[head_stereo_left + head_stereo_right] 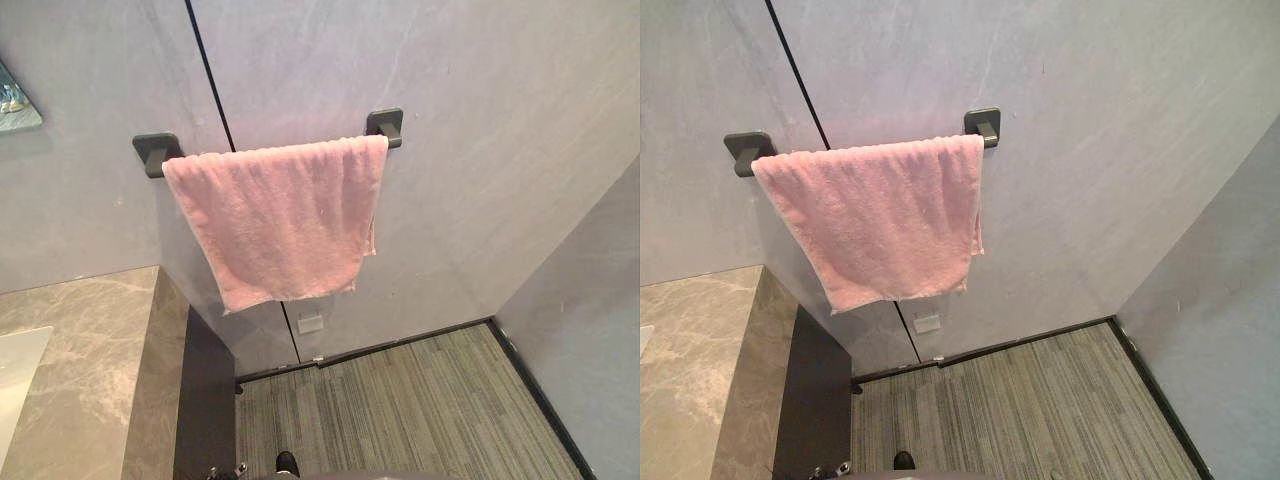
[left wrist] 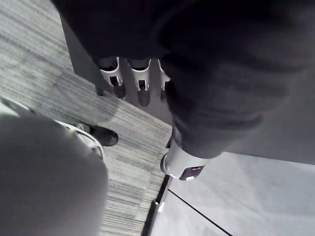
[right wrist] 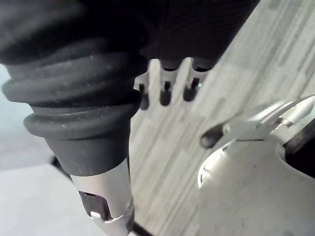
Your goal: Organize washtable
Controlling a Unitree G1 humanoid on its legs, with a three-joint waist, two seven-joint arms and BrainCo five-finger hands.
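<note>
A pink terry towel (image 1: 280, 220) hangs over the dark grey wall bar (image 1: 384, 124) at upper centre, with the beige marble washtable (image 1: 90, 360) at lower left. The left hand (image 2: 141, 73) and right hand (image 3: 165, 81) dangle slack-fingered and empty. Hanging looks done, so the next move probably means turning to the washtable.

A dark towel rail (image 1: 386, 126) on the grey wall (image 1: 480, 90) in front of me carries a pink towel (image 1: 280, 225), draped over it and spread nearly from bracket to bracket. At my lower left lies the marble washtable top (image 1: 95, 360), with a pale basin (image 1: 14, 385) at its left side. Striped grey carpet (image 1: 420, 410) covers the floor below.
</note>
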